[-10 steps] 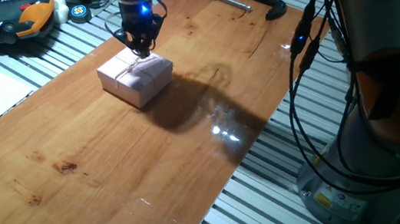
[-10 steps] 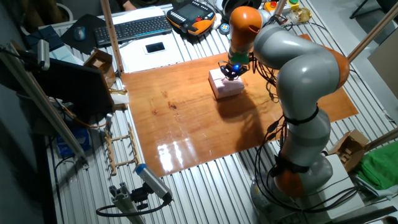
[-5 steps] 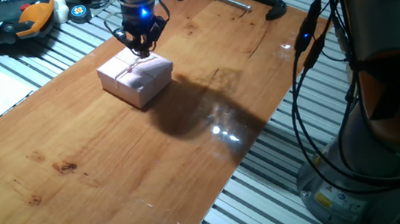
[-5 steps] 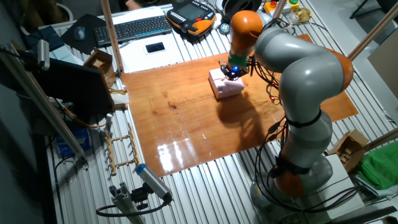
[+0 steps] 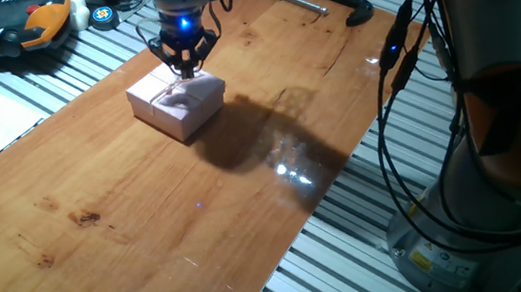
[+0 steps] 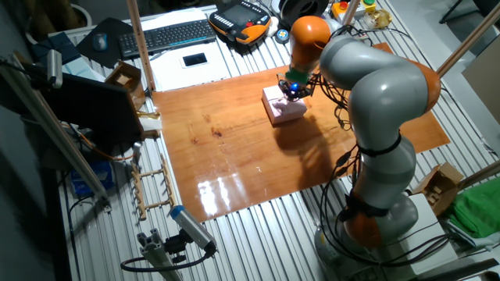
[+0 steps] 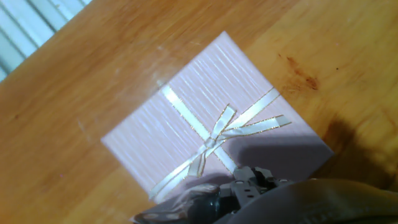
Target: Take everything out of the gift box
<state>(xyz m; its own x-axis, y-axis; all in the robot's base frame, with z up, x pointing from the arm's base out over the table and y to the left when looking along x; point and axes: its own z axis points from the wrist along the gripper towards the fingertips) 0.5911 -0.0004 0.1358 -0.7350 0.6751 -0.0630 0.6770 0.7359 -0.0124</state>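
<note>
Wooden tabletop [image 5: 231, 213] fills my fixed view; the gift box [image 5: 175, 101], lid [image 7: 211, 134] on, sits upper left of centre. I see the gripper [image 5: 181, 60] just above its far edge, but I can't tell whether the fingers are apart or together.

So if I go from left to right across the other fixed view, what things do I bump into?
Black monitor → small cardboard box → keyboard → pink gift box with the gripper just above it → big grey robot arm → green cloth.
</note>
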